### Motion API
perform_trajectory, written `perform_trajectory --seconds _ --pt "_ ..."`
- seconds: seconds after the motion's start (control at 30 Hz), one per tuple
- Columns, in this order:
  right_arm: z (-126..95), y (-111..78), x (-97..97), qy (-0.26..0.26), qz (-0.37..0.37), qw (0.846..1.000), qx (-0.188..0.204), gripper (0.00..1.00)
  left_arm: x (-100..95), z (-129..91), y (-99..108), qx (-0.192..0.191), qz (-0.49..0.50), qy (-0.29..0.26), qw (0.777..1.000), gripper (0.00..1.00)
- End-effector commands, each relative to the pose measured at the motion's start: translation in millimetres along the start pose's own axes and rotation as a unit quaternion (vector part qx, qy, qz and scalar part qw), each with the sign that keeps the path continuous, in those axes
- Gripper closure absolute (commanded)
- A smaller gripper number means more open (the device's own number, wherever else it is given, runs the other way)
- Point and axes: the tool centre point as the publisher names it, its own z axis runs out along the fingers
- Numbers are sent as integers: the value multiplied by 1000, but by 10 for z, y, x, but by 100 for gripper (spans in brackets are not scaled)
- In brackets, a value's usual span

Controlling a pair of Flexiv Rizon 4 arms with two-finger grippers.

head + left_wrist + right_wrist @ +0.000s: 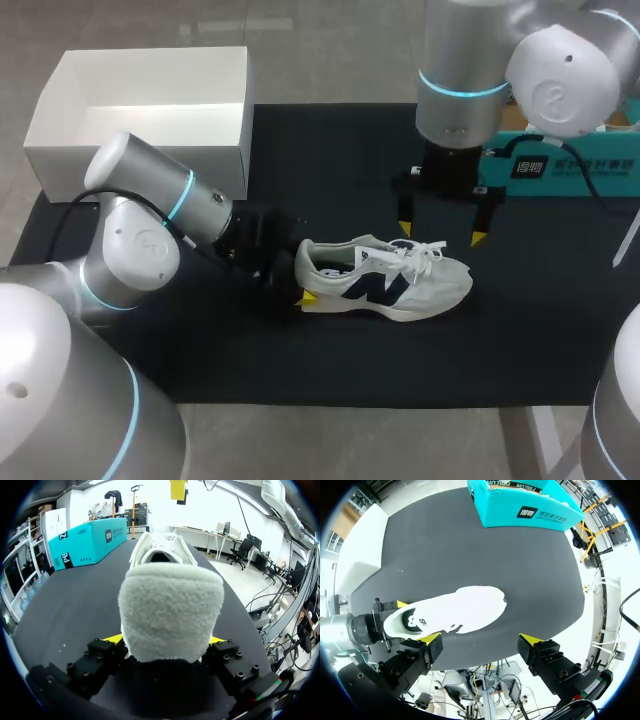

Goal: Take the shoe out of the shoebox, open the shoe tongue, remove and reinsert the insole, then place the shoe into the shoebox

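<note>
Shoe lies outside shoebox on mat, left hand gripping heel.

Left arm between shoe and shoebox

Our head view looks down from above and behind us on the whole black table. Our left wrist view sits low over the surface, close against the heel of the shoe, facing along it toward the teal box at the far edge. Our right wrist view hangs high, looking straight down. All three share the shoe.
</note>
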Motion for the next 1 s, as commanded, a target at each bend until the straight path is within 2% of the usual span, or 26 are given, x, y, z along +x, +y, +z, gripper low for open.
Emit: perform_trajectory --seconds 0.03,0.3,0.43,0.67,0.83,1.0 --pt "28 -117 173 -6 4 1000 -12 0 -4 -5 5 0 0 0 1000 100" --pt "108 -270 423 5 0 1000 -16 0 -4 -5 5 0 0 0 1000 100" --pt "164 -290 567 -2 -8 1000 -15 0 -4 -5 5 0 0 0 1000 100" --pt "308 -237 829 -13 -21 1000 -17 0 -4 -5 5 0 0 0 1000 100" --pt "437 -141 923 -6 -19 1000 -17 0 -4 -5 5 0 0 0 1000 100" --pt "571 -29 950 -33 -4 999 -38 0 -4 -5 5 0 0 0 1000 100"
